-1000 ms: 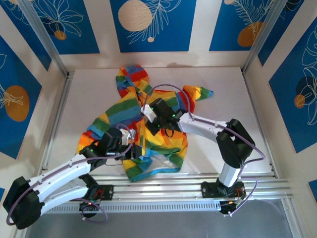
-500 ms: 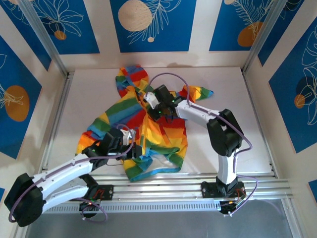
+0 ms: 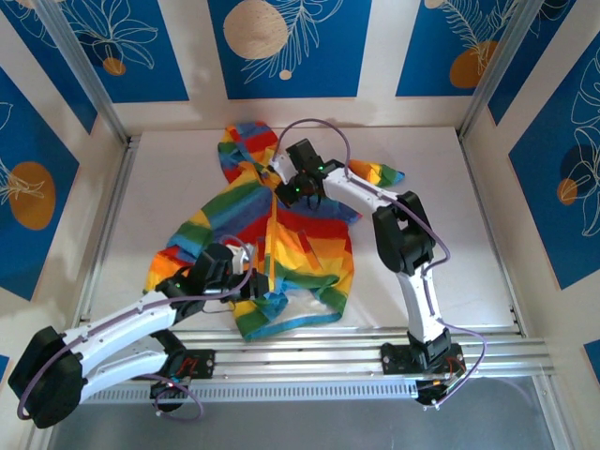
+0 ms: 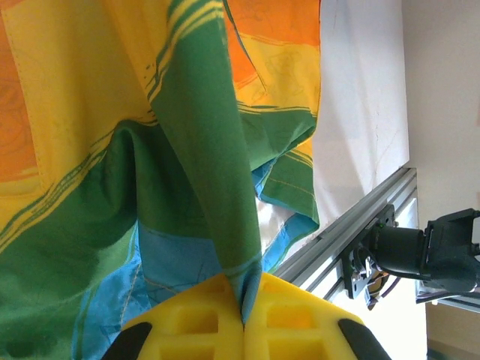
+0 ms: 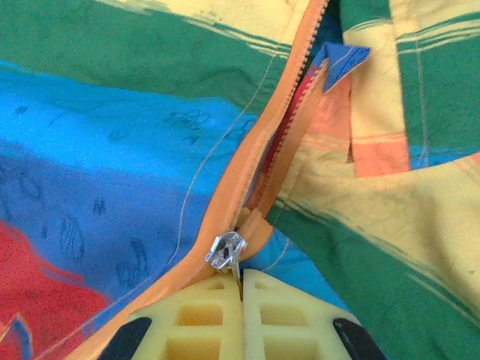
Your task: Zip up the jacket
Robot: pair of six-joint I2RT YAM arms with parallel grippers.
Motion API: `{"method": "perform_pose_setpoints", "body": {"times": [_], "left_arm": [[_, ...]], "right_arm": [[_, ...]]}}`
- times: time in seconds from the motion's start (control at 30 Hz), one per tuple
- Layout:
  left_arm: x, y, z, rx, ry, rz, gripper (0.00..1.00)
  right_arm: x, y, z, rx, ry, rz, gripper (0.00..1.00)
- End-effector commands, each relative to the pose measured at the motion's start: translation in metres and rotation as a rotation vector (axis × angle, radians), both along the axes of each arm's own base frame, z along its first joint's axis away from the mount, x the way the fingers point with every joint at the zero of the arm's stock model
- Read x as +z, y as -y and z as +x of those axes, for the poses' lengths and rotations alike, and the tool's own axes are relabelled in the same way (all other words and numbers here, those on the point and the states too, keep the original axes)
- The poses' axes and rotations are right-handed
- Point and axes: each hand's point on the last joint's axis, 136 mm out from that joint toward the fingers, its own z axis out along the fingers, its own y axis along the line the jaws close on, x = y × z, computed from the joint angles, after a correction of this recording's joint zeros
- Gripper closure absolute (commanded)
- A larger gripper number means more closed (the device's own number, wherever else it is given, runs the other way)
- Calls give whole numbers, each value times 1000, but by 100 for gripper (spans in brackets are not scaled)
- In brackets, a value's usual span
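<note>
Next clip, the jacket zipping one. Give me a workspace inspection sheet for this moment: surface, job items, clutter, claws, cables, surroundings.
Surface: white table, no marks visible.
Job's things: striped jacket lies front up, hood toward the far wall; the orange zipper tapes stand apart beyond the slider.
Clutter: nothing seen.
Claws: left claw shut on a low green-and-blue fold of the jacket; right claw shut on the pull hanging from the slider.
Cables: purple cables run along both arms; one loops beside the hood.
Surroundings: blue leaf-print panels; metal rails at the near edge.
</note>
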Motion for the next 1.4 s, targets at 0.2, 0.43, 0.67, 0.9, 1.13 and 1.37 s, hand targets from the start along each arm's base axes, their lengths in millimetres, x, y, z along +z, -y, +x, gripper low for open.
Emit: {"method": "perform_pose_setpoints", "body": {"times": [0.2,0.43,0.67,0.9,1.13,1.37], "left_arm": [[-18,0,-23,-45,-118,-8,100],[-19,-2,-27,-40,-138,-20,100],[-23,-1,-35,-54,-170,-43,100],[-24,-2,-37,-57,-181,-45,100],[-29,-2,-35,-41,-190,-39,100],[-36,6,-23,-23,-188,-41,100]], "right_arm": [[16,6,83,-80,95,41,100],[6,2,107,-83,104,39,100],[15,7,130,-125,128,89,100],[25,21,151,-170,166,129,100],[27,34,168,-197,196,152,100],[32,44,184,-222,248,169,100]]}}
